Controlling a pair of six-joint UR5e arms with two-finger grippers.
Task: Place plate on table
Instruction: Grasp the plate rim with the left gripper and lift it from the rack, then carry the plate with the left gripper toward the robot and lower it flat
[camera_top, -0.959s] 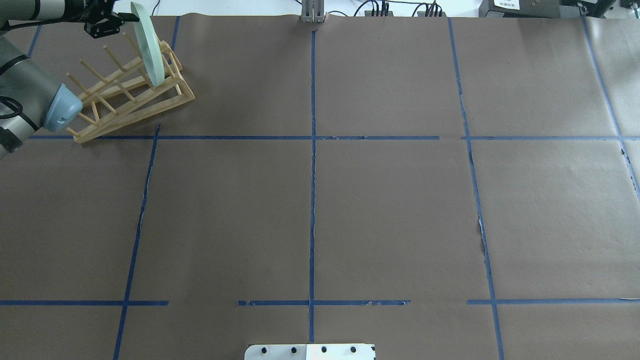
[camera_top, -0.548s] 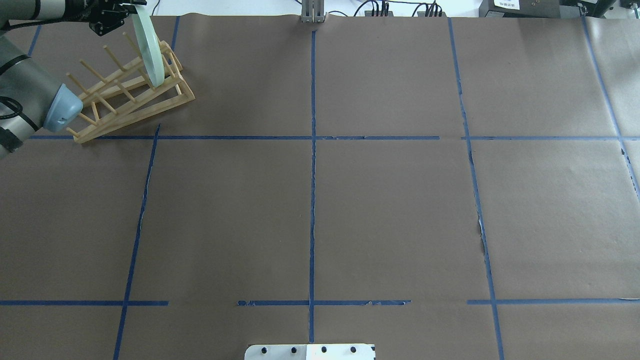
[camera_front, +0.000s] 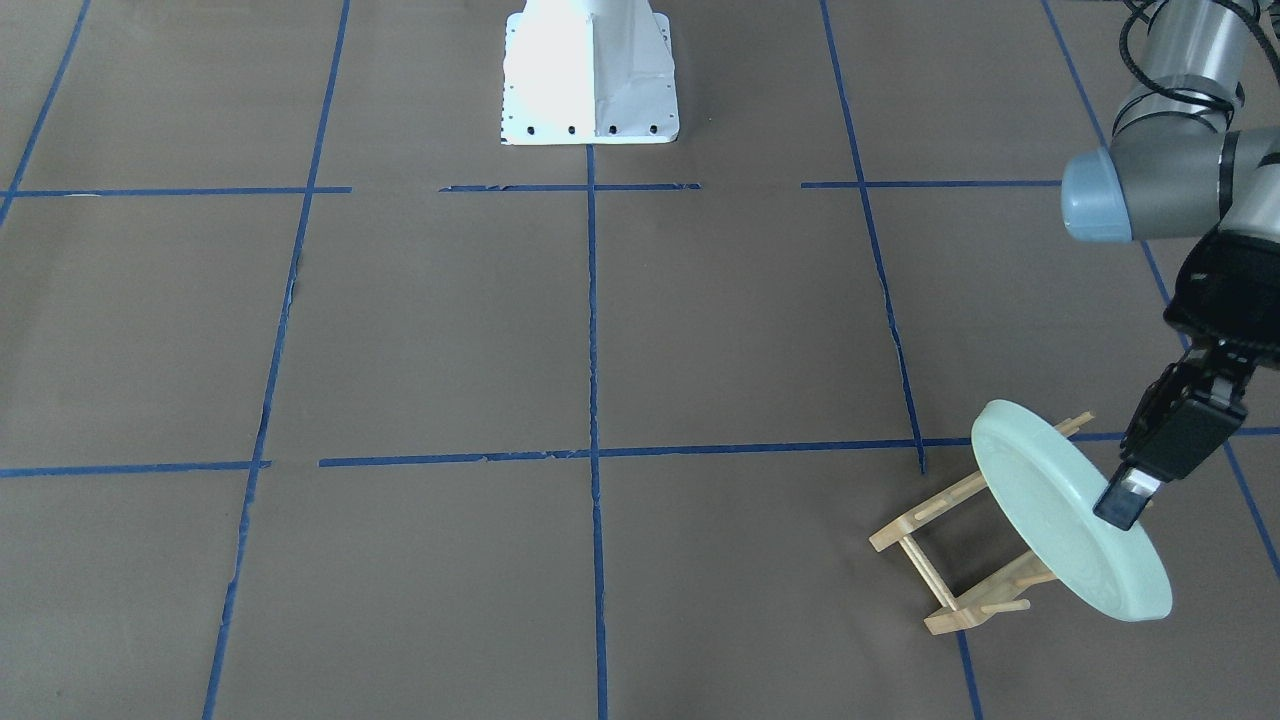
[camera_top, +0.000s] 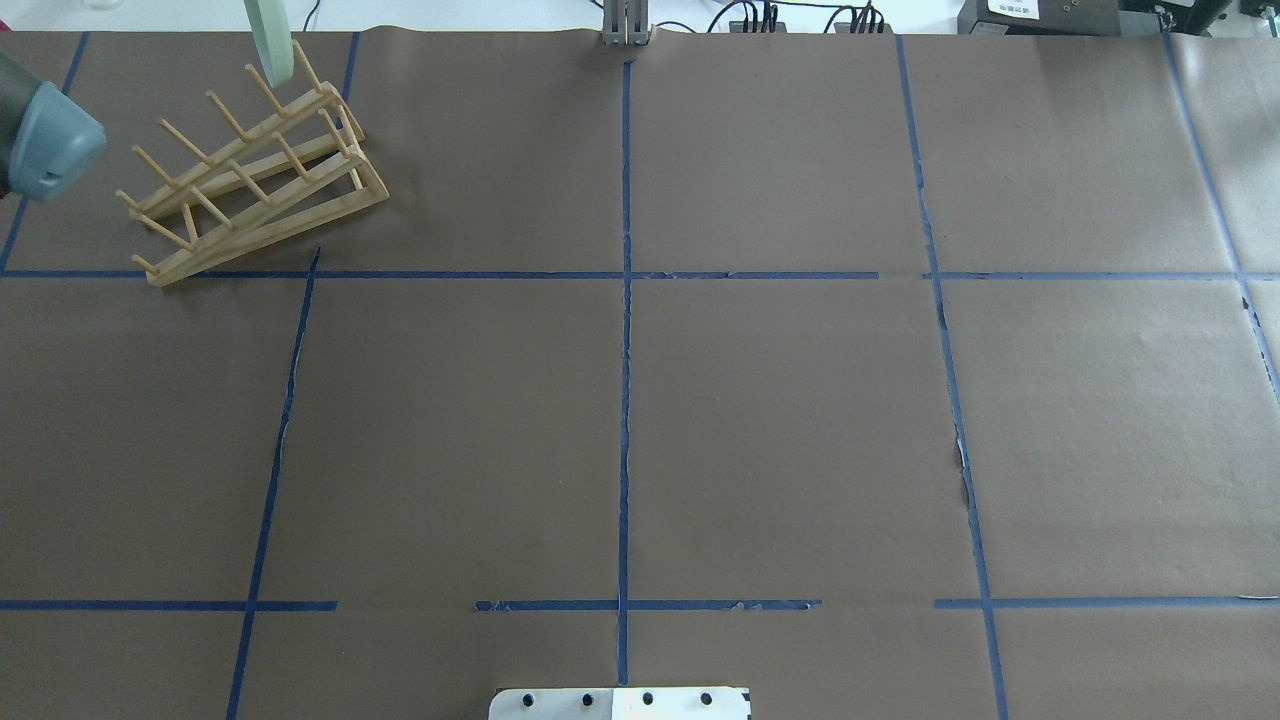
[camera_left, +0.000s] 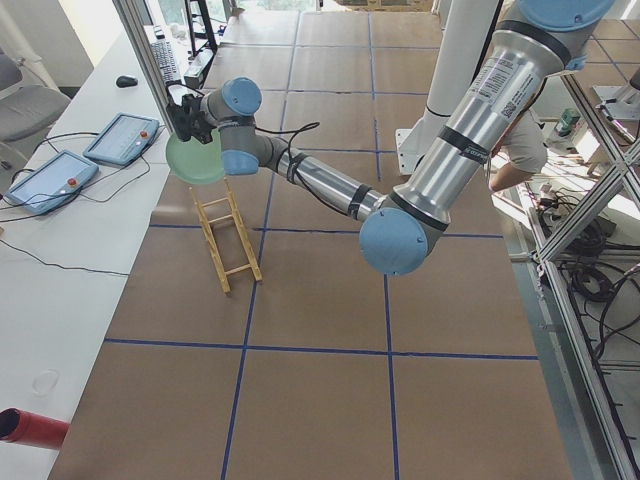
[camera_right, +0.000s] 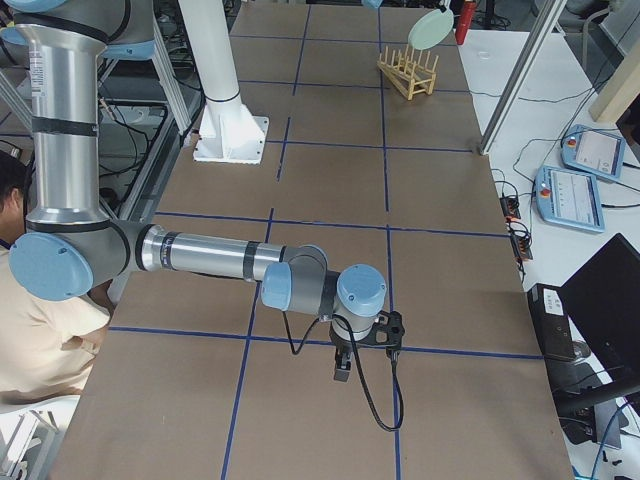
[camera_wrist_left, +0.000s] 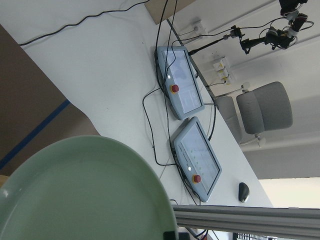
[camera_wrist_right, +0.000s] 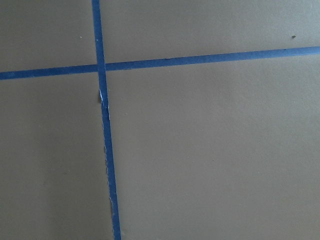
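Note:
The pale mint-green plate (camera_front: 1060, 510) hangs tilted in the air just above the light wooden peg rack (camera_front: 950, 570), clear of its pegs. My left gripper (camera_front: 1122, 503) is shut on the plate's rim from the side. In the overhead view only the plate's lower edge (camera_top: 270, 45) shows, at the top border above the rack (camera_top: 250, 185). The plate fills the lower left of the left wrist view (camera_wrist_left: 85, 190). The brown paper table (camera_top: 780, 420) lies below. My right gripper (camera_right: 343, 368) hangs low over the table far from the rack; I cannot tell whether it is open or shut.
The white robot base (camera_front: 590, 75) stands at the table's robot side. A white side bench with two teach pendants (camera_left: 120, 138) and an aluminium post (camera_left: 150, 60) lies just beyond the rack. My left arm's elbow (camera_top: 45, 150) hovers beside the rack.
The left gripper has lifted the plate up out of the rack's slots, so it now leaves the overhead view's top. The elbow rose too. The rack stays in place.

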